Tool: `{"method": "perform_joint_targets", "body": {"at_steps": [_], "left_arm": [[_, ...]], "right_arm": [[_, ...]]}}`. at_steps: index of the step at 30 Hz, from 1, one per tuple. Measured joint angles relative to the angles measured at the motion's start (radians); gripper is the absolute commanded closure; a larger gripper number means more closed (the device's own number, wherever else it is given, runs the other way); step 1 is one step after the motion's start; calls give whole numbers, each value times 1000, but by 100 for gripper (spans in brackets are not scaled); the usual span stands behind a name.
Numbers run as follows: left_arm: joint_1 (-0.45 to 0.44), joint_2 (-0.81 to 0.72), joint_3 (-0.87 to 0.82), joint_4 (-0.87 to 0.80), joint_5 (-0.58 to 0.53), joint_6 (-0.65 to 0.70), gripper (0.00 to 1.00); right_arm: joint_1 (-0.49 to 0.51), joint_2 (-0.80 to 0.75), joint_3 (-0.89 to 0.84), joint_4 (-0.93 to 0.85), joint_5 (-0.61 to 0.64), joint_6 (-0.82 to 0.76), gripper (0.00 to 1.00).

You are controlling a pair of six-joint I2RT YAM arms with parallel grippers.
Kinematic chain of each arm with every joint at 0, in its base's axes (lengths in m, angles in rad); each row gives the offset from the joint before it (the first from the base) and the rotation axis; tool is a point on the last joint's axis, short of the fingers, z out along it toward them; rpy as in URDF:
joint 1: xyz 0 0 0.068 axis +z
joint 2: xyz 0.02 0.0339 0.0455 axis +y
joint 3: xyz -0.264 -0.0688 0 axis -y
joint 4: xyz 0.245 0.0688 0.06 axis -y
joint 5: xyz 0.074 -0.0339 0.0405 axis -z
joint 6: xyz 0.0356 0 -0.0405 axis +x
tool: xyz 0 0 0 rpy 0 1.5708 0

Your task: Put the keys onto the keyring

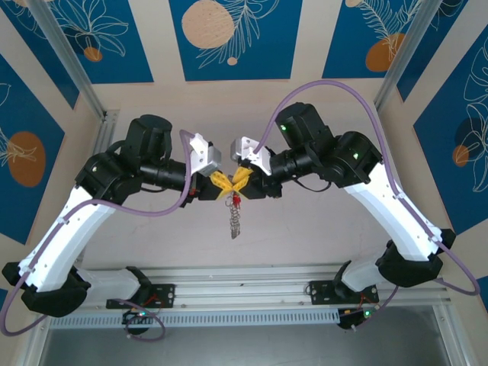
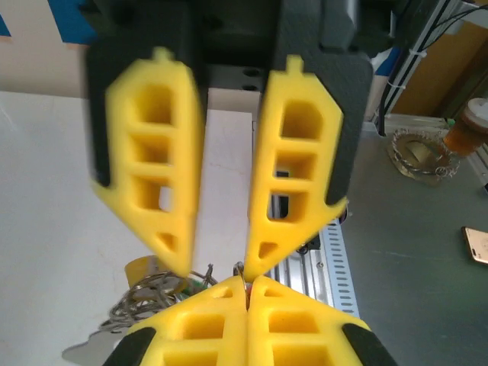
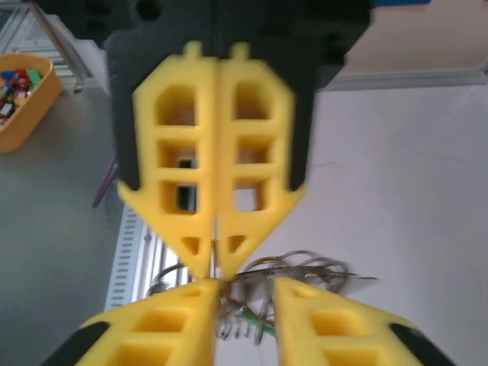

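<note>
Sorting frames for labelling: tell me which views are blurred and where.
Top external: sharp, evenly lit, the keyring small but legible. Left wrist: the right gripper has one of its fingers smeared by motion; the left gripper below is crisper. Right wrist: soft throughout, keyring wires hazy behind the fingers.

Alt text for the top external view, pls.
The left gripper and right gripper meet fingertip to fingertip over the table, with the red key and grey keyring hanging from where they meet. Blue leaf-patterned panels line the walls.
</note>
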State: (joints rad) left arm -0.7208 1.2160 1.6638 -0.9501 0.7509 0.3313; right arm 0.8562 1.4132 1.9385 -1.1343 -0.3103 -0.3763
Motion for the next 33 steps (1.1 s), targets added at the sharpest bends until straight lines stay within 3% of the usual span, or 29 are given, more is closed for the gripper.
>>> {"method": "perform_joint_targets", "body": {"at_steps": [13,21,33], "left_arm": [[-4,-75,-108,175,8,-44,100],[-4,-95,-145,269,30,-79,100],[-4,-96,-162,320,35,-98,100]], "right_arm": [[-153,-219,-280,214,-253,187,64],[-154,-198,-293,276,-348,247,67],[-154,-164,-317,312,-375,270,77]]}}
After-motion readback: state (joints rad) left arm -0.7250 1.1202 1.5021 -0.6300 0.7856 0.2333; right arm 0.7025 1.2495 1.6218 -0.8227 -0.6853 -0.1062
